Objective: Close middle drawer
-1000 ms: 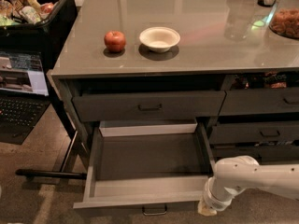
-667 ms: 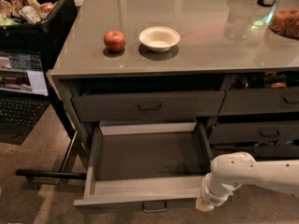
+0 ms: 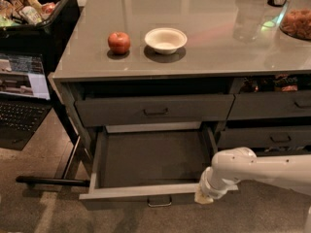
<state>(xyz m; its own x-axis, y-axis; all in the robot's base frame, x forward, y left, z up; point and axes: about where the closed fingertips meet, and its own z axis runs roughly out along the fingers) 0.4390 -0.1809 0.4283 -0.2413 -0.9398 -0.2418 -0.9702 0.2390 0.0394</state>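
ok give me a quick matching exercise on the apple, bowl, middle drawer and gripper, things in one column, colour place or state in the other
1 apple
2 bowl
3 middle drawer
4 gripper

a pulled out
b white, on the countertop
c low down, at a front corner of the open drawer
d red

Pairs: 1-d, 2-b, 3-a, 4-c

A glossy grey tabletop [image 3: 209, 57] carries a red apple [image 3: 119, 42] and an empty white bowl [image 3: 165, 40], close together but apart, both beyond and left of the robot's hand [image 3: 203, 198], which hangs low beneath the tabletop's front edge. Beyond the hand to its right stands a clear container [image 3: 297, 23] of brownish food.
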